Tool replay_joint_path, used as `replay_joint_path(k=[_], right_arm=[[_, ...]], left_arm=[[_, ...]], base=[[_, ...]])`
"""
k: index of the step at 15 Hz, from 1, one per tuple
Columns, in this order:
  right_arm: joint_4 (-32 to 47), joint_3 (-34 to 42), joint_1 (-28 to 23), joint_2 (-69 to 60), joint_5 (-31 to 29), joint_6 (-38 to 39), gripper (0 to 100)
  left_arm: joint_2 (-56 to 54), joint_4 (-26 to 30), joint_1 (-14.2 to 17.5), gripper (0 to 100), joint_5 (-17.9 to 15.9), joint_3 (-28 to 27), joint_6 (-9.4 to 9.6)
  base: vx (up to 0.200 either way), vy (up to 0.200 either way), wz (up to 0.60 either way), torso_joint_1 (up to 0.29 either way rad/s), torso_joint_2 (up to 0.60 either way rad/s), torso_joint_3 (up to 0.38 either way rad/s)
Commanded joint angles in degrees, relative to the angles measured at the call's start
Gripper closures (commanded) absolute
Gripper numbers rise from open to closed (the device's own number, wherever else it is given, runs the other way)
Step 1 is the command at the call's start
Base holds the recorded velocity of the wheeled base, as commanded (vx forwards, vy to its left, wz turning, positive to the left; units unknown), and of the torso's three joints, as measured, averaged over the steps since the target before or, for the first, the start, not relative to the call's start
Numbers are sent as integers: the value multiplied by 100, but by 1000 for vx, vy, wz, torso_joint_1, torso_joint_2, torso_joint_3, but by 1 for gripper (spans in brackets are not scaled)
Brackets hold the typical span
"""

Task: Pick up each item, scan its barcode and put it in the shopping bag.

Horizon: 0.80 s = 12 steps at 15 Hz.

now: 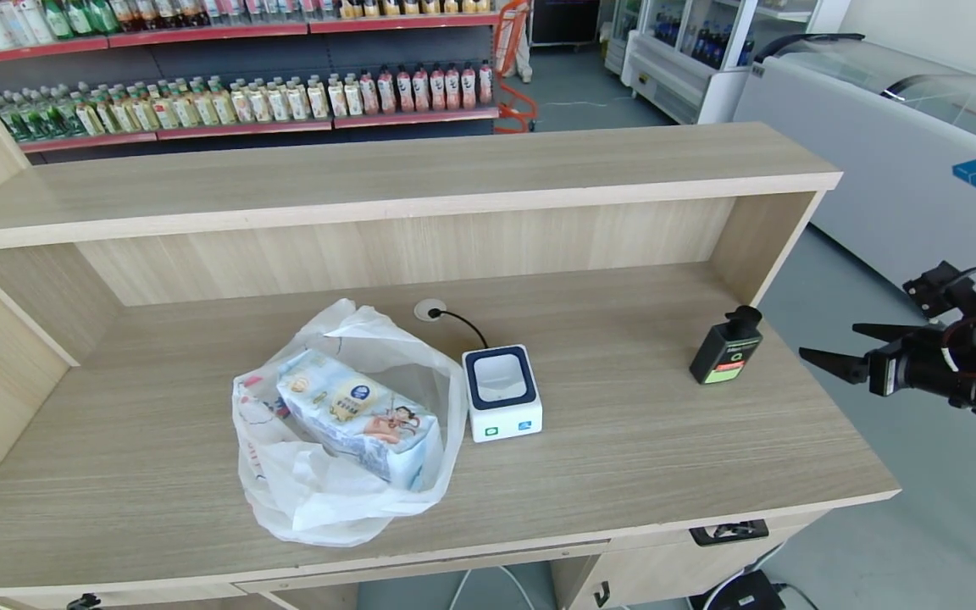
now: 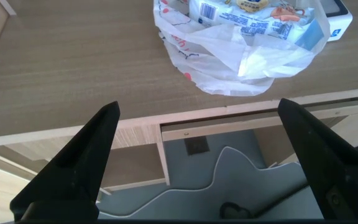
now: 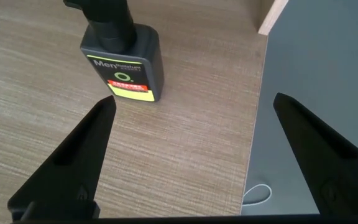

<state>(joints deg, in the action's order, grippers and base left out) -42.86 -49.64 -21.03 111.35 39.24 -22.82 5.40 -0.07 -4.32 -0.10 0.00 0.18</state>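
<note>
The shopping bag (image 1: 302, 500), a thin white plastic one with its mouth slumped open, lies on the left half of the wooden counter (image 1: 623, 440), near the front edge. Inside it a soft pack of tissues (image 1: 361, 415) rests on its side, its printed wrapper showing through the opening. Just beside the bag, on its right, the white scanner (image 1: 501, 394) sits with its dark-framed window facing up (the bag's plastic looks to brush its left side, though real contact is hard to judge). A black cable (image 1: 454, 320) curves from the scanner's back to a round grommet (image 1: 429, 309) in the countertop. Well apart from these, close to the counter's right end, a dark pump bottle (image 1: 725, 347) with a yellow-green and red label stands upright. The right gripper (image 1: 831, 341) hangs off the counter's right end, level with the bottle and clear of it, its two fingers spread wide and holding nothing. The left gripper (image 2: 197, 106) sits at the counter's front edge below the bag, its fingers likewise parted and empty.
</note>
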Motion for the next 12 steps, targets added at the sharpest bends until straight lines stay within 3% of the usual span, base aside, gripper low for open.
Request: replay_joint_path(k=[1, 12], right_arm=[[-3, -151, 108, 203, 5, -3, 0], [-3, -582, 530, 713, 382, -29, 0]], left_arm=[[5, -1, 1, 0, 1, 0, -1], [5, -1, 1, 0, 1, 0, -1]], base=[[0, 0, 0, 0, 0, 0], [0, 0, 0, 0, 0, 0]])
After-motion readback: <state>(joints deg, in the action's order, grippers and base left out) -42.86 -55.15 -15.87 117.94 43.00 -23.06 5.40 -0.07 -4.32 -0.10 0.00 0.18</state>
